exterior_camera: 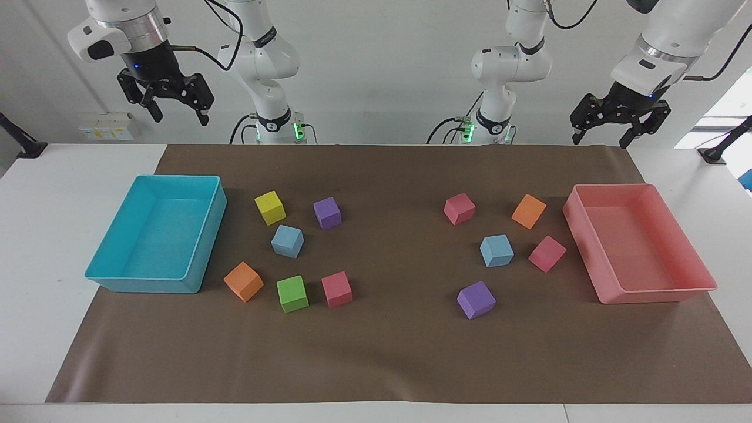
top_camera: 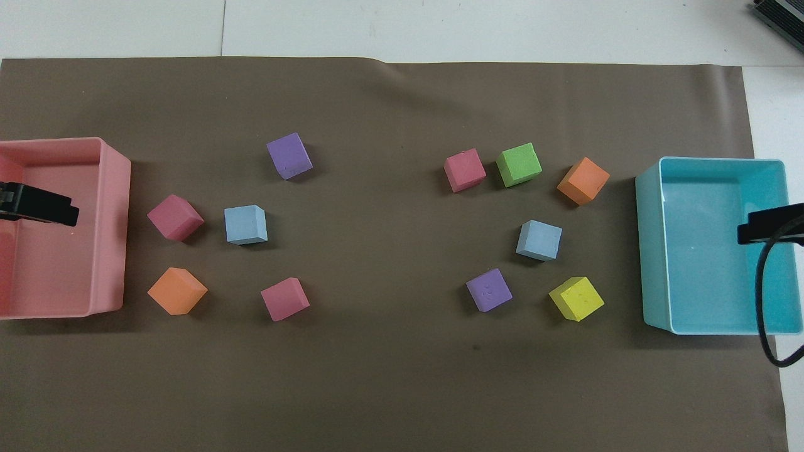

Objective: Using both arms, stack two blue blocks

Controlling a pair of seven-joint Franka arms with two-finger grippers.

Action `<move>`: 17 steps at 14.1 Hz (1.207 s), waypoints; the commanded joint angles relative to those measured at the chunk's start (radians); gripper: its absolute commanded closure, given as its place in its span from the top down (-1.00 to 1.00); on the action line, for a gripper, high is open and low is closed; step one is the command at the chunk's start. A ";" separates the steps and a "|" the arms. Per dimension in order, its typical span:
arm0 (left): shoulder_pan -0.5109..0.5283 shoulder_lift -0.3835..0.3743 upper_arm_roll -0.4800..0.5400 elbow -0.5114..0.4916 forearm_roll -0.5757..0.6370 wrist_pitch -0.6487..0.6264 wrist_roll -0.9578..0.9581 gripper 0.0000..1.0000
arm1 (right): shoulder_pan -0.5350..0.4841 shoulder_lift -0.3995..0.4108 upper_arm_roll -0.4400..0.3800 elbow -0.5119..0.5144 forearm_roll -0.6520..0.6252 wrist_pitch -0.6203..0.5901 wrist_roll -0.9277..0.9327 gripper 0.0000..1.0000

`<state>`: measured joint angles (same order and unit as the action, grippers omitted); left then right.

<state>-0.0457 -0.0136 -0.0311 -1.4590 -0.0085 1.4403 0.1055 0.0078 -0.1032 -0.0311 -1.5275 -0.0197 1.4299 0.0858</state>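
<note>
Two sky-blue blocks lie apart on the brown mat. One blue block (exterior_camera: 287,241) (top_camera: 539,240) sits among the cubes beside the turquoise tray. The other blue block (exterior_camera: 496,251) (top_camera: 245,224) sits among the cubes beside the pink tray. My right gripper (exterior_camera: 179,116) hangs high, open and empty, over the turquoise tray's end of the table. My left gripper (exterior_camera: 600,140) hangs high, open and empty, over the pink tray's end. In the overhead view one finger of the left gripper (top_camera: 41,210) and one finger of the right gripper (top_camera: 769,224) show over the trays.
A turquoise tray (exterior_camera: 111,276) stands at the right arm's end and a pink tray (exterior_camera: 655,292) at the left arm's end. Yellow (exterior_camera: 270,207), purple (exterior_camera: 327,212), orange (exterior_camera: 243,281), green (exterior_camera: 292,293) and pink (exterior_camera: 336,289) cubes surround one blue block; pink, orange and purple (exterior_camera: 476,299) cubes surround the other.
</note>
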 commanded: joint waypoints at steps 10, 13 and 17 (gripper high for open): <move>0.003 -0.023 -0.003 -0.026 -0.007 0.018 -0.009 1.00 | -0.014 -0.021 -0.018 -0.025 0.084 0.000 -0.029 1.00; 0.000 -0.023 -0.003 -0.026 -0.011 0.009 -0.009 1.00 | -0.012 -0.027 -0.018 -0.033 0.081 0.001 -0.027 1.00; -0.005 -0.022 -0.012 -0.024 -0.011 0.018 -0.007 1.00 | -0.005 -0.030 -0.018 -0.040 0.073 0.001 -0.029 1.00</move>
<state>-0.0464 -0.0136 -0.0449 -1.4589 -0.0085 1.4413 0.1055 0.0066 -0.1064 -0.0499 -1.5348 0.0415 1.4294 0.0826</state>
